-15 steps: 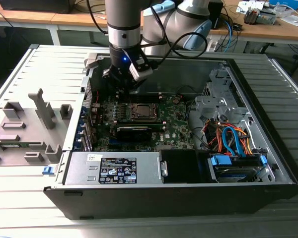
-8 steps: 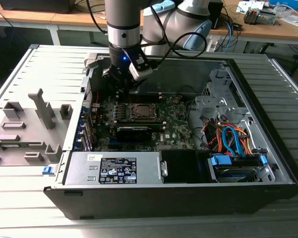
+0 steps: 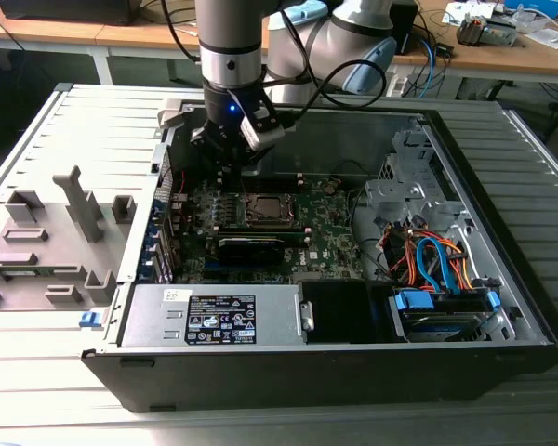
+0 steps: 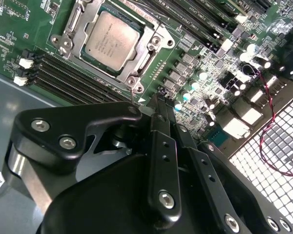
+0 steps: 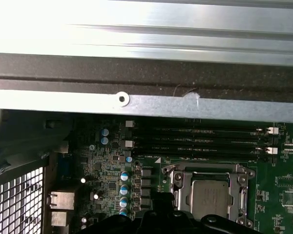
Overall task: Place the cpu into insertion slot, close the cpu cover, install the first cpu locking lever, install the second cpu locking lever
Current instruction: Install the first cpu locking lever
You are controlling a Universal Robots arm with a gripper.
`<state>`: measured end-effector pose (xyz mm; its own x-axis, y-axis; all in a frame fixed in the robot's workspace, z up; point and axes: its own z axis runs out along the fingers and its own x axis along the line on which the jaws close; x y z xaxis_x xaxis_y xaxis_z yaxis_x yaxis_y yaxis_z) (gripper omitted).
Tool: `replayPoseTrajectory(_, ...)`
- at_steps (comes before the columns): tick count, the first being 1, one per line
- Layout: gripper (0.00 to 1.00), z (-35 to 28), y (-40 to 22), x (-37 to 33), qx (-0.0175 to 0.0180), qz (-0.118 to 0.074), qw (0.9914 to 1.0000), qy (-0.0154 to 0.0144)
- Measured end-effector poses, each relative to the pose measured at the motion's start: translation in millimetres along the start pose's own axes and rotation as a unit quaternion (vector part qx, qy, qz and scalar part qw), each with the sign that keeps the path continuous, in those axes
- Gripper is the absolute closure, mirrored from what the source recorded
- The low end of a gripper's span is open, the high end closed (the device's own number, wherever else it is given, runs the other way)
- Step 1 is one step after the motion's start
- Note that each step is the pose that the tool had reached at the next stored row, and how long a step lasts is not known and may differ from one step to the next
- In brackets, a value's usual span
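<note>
One cpu (image 4: 112,40) sits seated in the insertion slot (image 4: 73,22), cover down; my gripper (image 4: 158,105), fingers together, holding nothing, hovers just beside the slot, I judge for lever work.

I count: one small square silvery-grey metal cpu (image 4: 111,40), one silver-framed square insertion slot (image 5: 209,195), one open black computer case (image 3: 335,367), eight long black memory slots (image 5: 200,141).
</note>
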<state>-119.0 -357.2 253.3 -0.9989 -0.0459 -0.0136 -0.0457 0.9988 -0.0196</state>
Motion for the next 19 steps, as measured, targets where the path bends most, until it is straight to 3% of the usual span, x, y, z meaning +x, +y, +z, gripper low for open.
replayPoseTrajectory(19,0.89,-1.0,0.1,3.0,0.0001,0.000,1.00000,0.0000)
